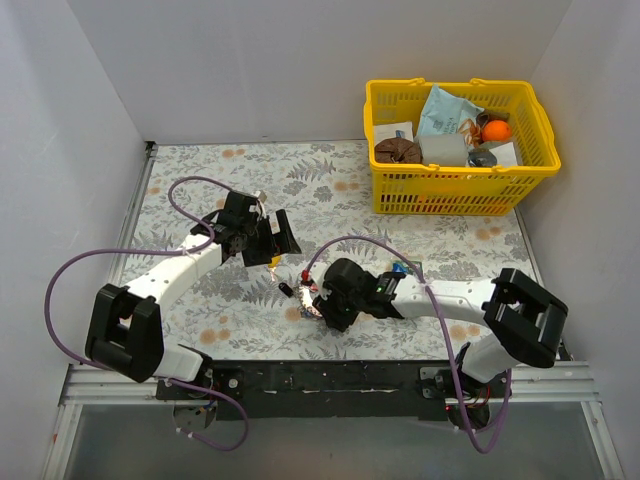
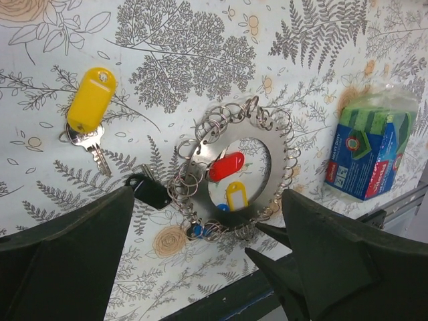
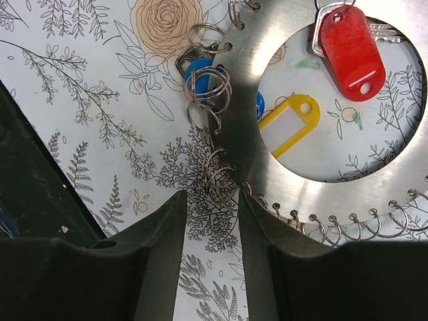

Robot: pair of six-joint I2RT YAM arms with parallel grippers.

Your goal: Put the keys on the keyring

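The keyring (image 2: pixel 271 174) is a flat silver ring with several small wire loops along its rim, lying on the floral cloth. A red key (image 2: pixel 226 166) and a yellow tag (image 2: pixel 236 195) lie inside its hole, and a blue key (image 2: pixel 194 231) lies at its edge. A black key (image 2: pixel 148 190) touches its left rim. A yellow key (image 2: pixel 90 100) lies apart, up left. My left gripper (image 2: pixel 207 195) hovers above, open and empty. My right gripper (image 3: pixel 212 221) is low at the ring's rim (image 3: pixel 281 190), slightly open with nothing between its fingers, and one finger (image 3: pixel 267 234) covers the ring's edge.
A blue-green sponge packet (image 2: pixel 371 150) lies right of the ring. A yellow basket (image 1: pixel 392 185) with assorted items stands at the back right. White walls enclose the table, and its black front edge (image 1: pixel 340 378) runs just below the ring.
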